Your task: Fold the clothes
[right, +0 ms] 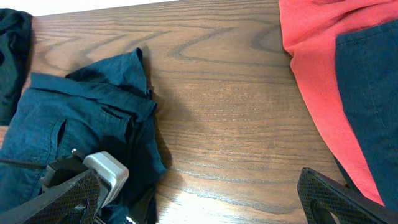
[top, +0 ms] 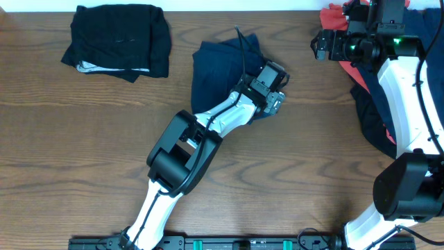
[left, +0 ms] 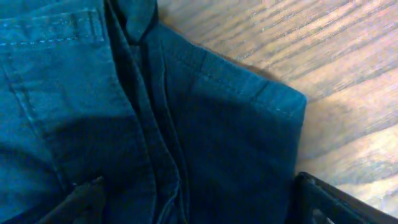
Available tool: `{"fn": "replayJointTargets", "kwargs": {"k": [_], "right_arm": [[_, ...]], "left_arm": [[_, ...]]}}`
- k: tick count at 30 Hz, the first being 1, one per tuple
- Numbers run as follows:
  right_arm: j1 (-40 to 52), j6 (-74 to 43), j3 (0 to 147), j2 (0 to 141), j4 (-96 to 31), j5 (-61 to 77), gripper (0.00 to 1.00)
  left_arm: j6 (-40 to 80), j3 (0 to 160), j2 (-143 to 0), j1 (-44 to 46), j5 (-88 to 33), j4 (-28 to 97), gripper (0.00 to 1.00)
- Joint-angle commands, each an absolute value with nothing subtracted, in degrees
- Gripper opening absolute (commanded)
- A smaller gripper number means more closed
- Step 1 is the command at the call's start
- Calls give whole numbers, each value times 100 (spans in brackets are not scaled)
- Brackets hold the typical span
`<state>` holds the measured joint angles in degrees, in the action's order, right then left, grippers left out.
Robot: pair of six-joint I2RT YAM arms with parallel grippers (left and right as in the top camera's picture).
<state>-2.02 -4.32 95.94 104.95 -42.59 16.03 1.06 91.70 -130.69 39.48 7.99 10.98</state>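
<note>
I find the navy garment (top: 215, 69) bunched at the centre of the table (top: 83, 139), towards the far side. The left gripper (left: 205, 202) is low over its seamed edge with fingers wide, gripping nothing, apparently placed to take that edge. The right gripper (right: 196, 202) hangs spread and empty beside the coral red garment (right: 311, 62) at far right. A black pile (top: 118, 42) lies far left. No container is in view.

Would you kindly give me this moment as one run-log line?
left gripper: open over crumpled navy blue cloth garment | right gripper: open, empty, above wooden table
</note>
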Motion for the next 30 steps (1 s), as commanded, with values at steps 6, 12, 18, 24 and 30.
{"fn": "replayJointTargets", "kwargs": {"k": [6, 12, 18, 24, 30], "right_arm": [[-224, -351, 9598, 10510, -4263, 1588, 99], [-224, -246, 9598, 10510, -4268, 1588, 99], [-224, -248, 9598, 10510, -4281, 1590, 99], [-224, -204, 9598, 10510, -4322, 1590, 99], [-222, -207, 9598, 10510, -4313, 1592, 99]], "left_arm": [[-349, 9109, -13590, 3986, 607, 1253, 40], [-346, 9109, -13590, 3992, 611, 1293, 14], [-412, 9111, -13524, 3988, 961, 1417, 6], [-427, 9111, -13054, 3975, 1680, 1822, 6], [-427, 9111, -12208, 3815, 1916, 2565, 6]]}}
